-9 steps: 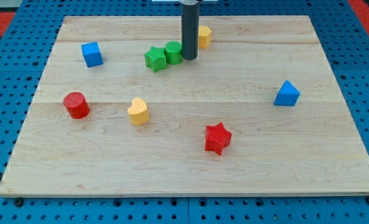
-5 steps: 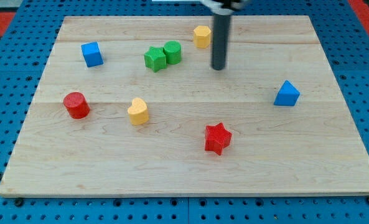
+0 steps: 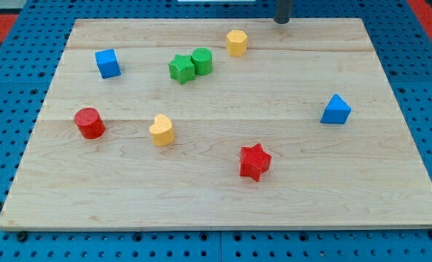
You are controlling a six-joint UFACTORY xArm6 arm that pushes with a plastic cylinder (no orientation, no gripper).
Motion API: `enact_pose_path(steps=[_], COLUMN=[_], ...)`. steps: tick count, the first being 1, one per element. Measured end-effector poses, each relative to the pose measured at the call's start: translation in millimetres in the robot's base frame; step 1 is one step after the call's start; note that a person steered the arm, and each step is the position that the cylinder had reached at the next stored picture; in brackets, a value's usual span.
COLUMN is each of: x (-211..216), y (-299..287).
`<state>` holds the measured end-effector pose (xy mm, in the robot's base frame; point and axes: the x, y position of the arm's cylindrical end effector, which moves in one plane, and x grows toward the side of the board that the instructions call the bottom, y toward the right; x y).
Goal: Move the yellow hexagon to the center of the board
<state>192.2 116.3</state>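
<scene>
Near the view's top edge of the pale wooden board [image 3: 216, 182], the small yellow hexagon block [image 3: 236, 42] sits a little right of the middle line, well short of the centre, so the task looks barely begun. My tip [image 3: 282, 22] is at the board's top edge, up and to the view's right of the hexagon and apart from it; being a plain rod, it has no pincer to open or close. Just left of the hexagon stand the green cylinder block [image 3: 202, 60] and green star block [image 3: 181, 68], touching each other. The centre itself holds no block; what remains, I judge, is pushing the hexagon down the view.
</scene>
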Motion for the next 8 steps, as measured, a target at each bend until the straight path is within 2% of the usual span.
enact_pose_path(steps=[1, 3, 4, 6, 7, 8], x=[0, 11, 11, 108, 111, 160], y=[-17, -96, -96, -68, -68, -69])
